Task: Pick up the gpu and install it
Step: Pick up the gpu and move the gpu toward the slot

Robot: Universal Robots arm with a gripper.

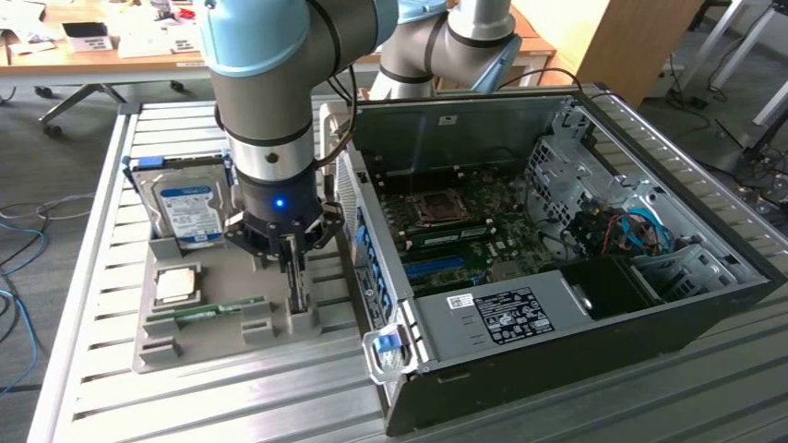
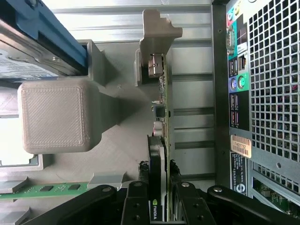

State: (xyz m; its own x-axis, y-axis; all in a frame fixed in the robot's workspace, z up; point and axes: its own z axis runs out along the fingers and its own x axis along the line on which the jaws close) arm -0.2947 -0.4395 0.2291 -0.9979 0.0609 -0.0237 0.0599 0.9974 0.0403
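Note:
The gpu stands on edge in a slot of the grey holder tray, beside the computer case. In the wrist view the gpu runs edge-on away from me, its black cooler on one face, the green board edge on the other, and its end held by a grey post. My gripper comes straight down over it. The gripper straddles the card's near end, and its black fingers lie against both faces, shut on the card. The card still sits in its slot.
The open computer case lies at the exterior view's right, motherboard exposed; its rear panel is close beside the card. On the tray are a hard drive, a processor and a green memory stick. A slatted metal table carries everything.

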